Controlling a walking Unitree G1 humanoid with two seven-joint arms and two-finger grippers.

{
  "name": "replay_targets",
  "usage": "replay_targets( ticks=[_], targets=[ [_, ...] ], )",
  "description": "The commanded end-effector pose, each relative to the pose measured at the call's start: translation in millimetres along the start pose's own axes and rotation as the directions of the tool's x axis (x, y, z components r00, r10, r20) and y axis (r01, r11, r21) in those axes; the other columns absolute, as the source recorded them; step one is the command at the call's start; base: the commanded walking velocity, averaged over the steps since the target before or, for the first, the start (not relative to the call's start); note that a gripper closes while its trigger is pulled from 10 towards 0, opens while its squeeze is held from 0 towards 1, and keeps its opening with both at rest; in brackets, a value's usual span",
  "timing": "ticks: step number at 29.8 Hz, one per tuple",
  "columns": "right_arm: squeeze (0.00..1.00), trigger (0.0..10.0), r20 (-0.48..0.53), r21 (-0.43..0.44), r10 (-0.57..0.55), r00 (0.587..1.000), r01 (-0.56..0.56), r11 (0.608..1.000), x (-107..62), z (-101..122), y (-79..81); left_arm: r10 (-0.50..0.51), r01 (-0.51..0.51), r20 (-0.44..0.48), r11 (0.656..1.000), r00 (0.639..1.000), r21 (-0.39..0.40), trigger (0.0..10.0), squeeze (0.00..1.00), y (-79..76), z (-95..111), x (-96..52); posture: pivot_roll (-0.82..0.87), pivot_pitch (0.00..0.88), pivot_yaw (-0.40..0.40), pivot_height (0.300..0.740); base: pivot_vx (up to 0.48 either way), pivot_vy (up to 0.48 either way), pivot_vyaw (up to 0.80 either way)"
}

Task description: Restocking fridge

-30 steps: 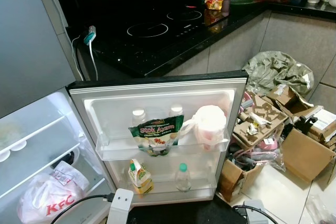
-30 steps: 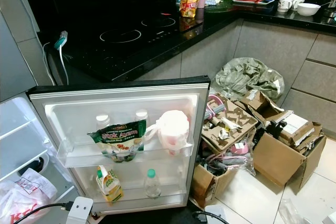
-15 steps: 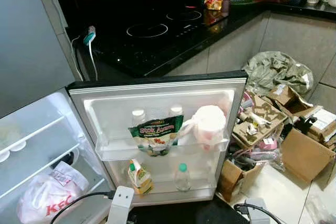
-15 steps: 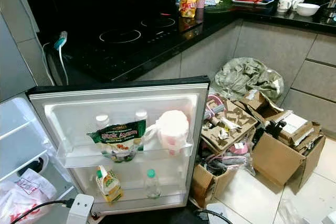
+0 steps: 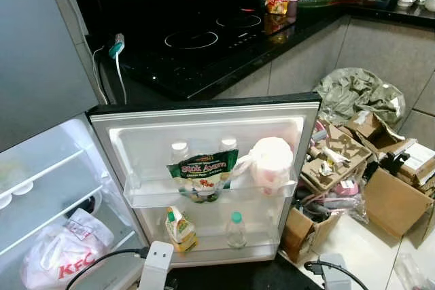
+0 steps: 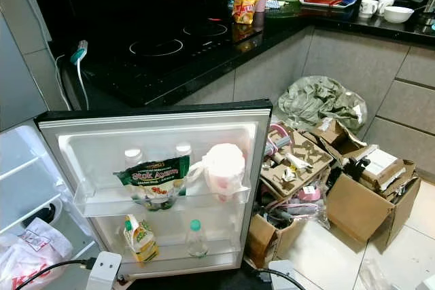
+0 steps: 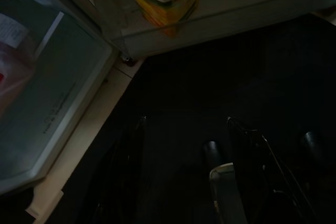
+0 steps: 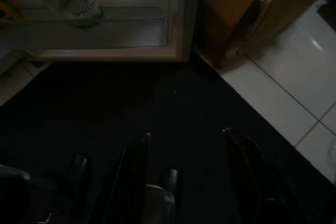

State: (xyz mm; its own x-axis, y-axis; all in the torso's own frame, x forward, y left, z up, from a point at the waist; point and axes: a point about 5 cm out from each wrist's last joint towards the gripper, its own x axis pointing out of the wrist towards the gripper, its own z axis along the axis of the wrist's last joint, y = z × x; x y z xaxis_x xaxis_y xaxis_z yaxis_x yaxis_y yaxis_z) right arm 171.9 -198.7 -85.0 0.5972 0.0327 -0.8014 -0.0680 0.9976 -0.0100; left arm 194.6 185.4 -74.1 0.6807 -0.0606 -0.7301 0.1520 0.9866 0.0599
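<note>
Before us, fridge door (image 5: 204, 117) swung open. Upper door shelf (image 5: 211, 193): two capped bottles (image 5: 179, 149), green Stok Ayam pouch (image 5: 202, 173), pink-white bagged item (image 5: 270, 162) to its right. Lower shelf: yellow carton (image 5: 181, 229) left, green-capped bottle (image 5: 236, 229) right. KFC bag (image 5: 58, 256) inside the fridge, near left. We hold our left gripper (image 7: 184, 171) and right gripper (image 8: 186, 177) low over a dark mat (image 8: 105, 108), fingers parted, gripping nothing. Cardboard boxes (image 6: 360, 202) lie on the floor, right.

Open fridge door (image 5: 204, 117), upper shelf holding a green Stok Ayam pouch (image 5: 202, 174) beside a white-pink bag (image 5: 270, 162). Lower shelf: yellow carton (image 5: 181, 229) and clear bottle (image 5: 236, 229). A KFC bag (image 5: 62, 257) lies inside the fridge.
</note>
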Motion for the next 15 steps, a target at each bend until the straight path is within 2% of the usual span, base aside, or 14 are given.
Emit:
replay_targets(
  ticks=[1,6,15],
  targets=[
    [0.0,10.0,0.002,0.005,-0.003,1.0,0.003,1.0,-0.9,-1,-2.6,0.008,-0.008,-0.003,1.0,1.0,-0.022,10.0,0.0,-3.3,-3,-0.6,-0.02,0.0,0.001,0.74,0.0,0.0,0.0],
    [0.0,10.0,0.009,0.016,-0.013,1.0,0.013,1.0,-1.1,0,-5.3,0.01,-0.01,0.001,1.0,1.0,-0.024,10.0,0.0,-2.4,-1,0.2,-0.03,0.0,0.018,0.74,0.0,0.0,0.0],
    [0.0,10.0,0.063,0.103,-0.018,0.998,0.011,0.995,0.9,8,0.3,0.003,-0.003,0.035,1.0,0.999,-0.006,10.0,0.0,1.7,15,4.1,-0.02,0.0,0.036,0.74,0.0,0.0,0.0]
  ],
)
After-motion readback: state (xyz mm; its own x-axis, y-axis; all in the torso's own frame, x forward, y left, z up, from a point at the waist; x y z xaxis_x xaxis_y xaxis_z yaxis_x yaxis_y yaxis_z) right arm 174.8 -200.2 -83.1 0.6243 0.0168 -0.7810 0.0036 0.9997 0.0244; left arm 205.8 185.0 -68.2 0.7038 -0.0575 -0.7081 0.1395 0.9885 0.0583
